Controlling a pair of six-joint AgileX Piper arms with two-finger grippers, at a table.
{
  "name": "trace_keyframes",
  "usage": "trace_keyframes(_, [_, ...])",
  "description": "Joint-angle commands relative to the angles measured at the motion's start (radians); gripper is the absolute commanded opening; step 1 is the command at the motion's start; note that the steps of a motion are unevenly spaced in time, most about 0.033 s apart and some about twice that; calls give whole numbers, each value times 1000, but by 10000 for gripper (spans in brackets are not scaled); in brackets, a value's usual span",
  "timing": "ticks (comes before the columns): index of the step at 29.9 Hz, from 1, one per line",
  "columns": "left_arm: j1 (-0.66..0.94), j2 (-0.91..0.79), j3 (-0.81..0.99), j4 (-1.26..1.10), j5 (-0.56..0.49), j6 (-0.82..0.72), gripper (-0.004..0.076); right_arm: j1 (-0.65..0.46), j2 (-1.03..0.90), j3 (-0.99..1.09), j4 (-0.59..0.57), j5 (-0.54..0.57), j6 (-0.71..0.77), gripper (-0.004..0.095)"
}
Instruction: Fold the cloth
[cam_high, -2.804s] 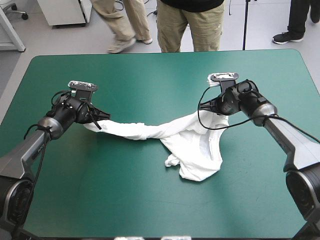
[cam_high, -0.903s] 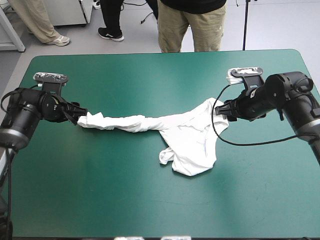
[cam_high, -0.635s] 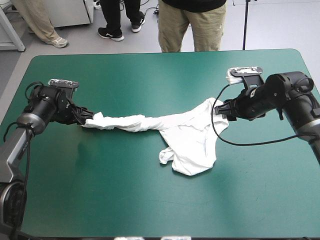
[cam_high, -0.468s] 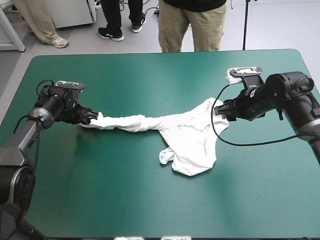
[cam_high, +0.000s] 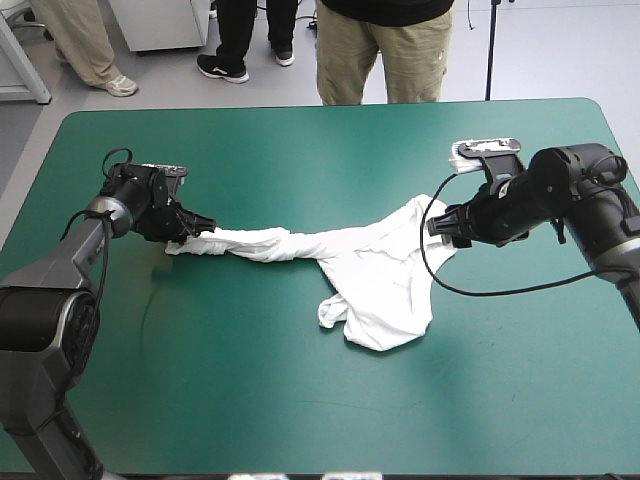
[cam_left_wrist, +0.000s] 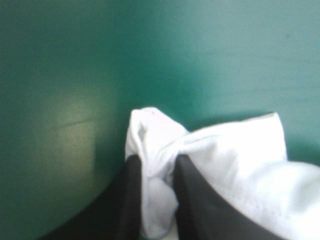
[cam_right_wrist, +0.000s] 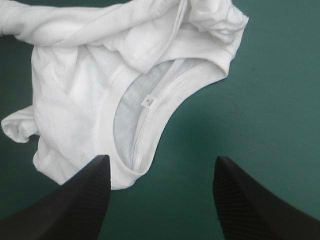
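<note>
Lying left to right, twisted T-shirt (cam_high: 375, 280)

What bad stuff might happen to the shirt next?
The left gripper pinches only one bunched tip of the T-shirt; it may slip out if pulled. The shirt is twisted like a rope between the arms, so a fold now would likely trap wrinkles. The right gripper stands open by the collar, holding nothing, so pulling from one side may just drag the shirt.

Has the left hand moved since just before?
Yes. Shut on the T-shirt, the left hand has moved away from the left edge of the table, toward the middle.
</note>
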Motion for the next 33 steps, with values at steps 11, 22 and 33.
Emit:
trace_keyframes(11, [3, -13, -9, 52, 29, -10, 0, 406, -35, 117, -188, -7, 48, 575])
trace_keyframes(22, [3, -13, -9, 54, 22, -10, 0, 488, 12, 282, -143, -257, 74, 590])
trace_keyframes(33, [3, -13, -9, 31, 27, -10, 0, 489, 175, 284, -87, -266, -12, 590])
